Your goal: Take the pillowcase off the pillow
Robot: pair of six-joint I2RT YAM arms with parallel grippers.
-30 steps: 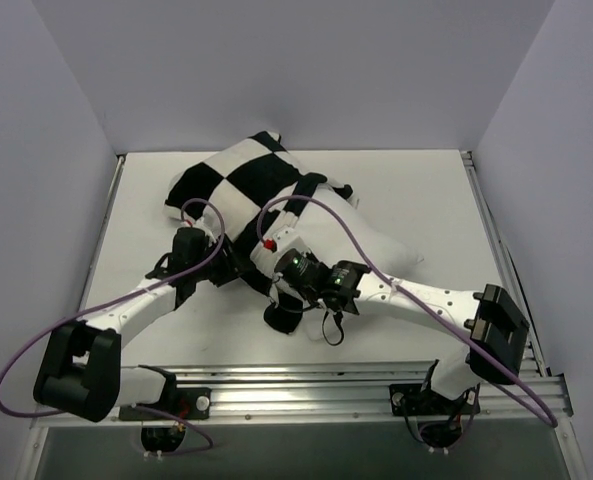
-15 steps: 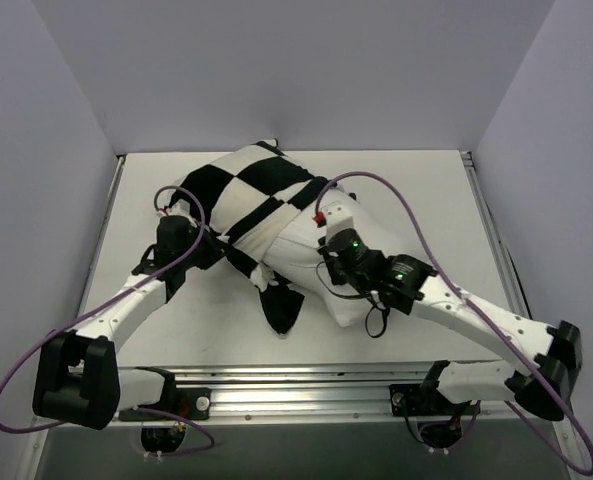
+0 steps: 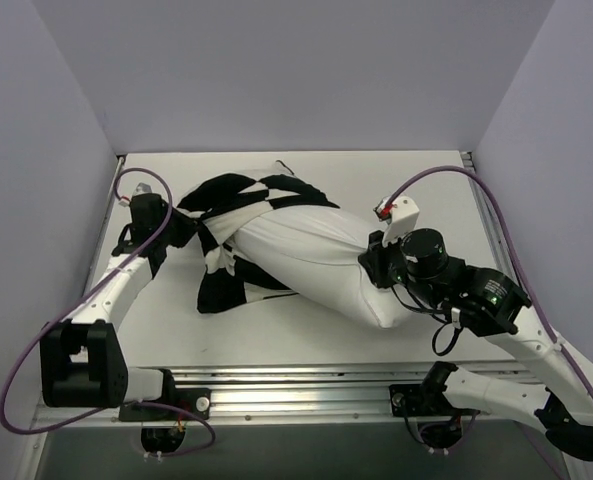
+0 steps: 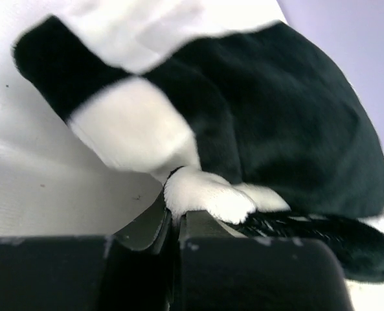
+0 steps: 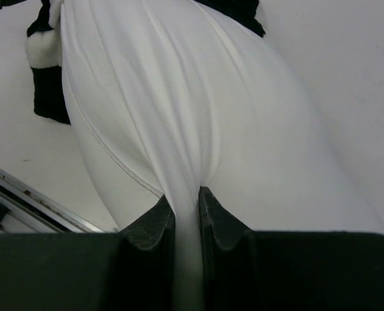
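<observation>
The white pillow (image 3: 316,260) lies across the middle of the table, stretched toward the right. The black-and-white checkered pillowcase (image 3: 231,205) is bunched over its left end. My left gripper (image 3: 176,228) is shut on a fold of the pillowcase (image 4: 204,194) at the far left. My right gripper (image 3: 374,262) is shut on a pinch of the pillow's white fabric (image 5: 179,129) near its right end. In the right wrist view the pillowcase (image 5: 46,78) shows at the upper left.
White walls stand close on the left, back and right. A metal rail (image 3: 306,385) runs along the near table edge, also seen in the right wrist view (image 5: 23,194). Purple cables loop over both arms.
My right gripper has pulled the pillow to the right and my left gripper has drawn the pillowcase left and back. Much more white pillow is bared and the case is bunched at the left end.
</observation>
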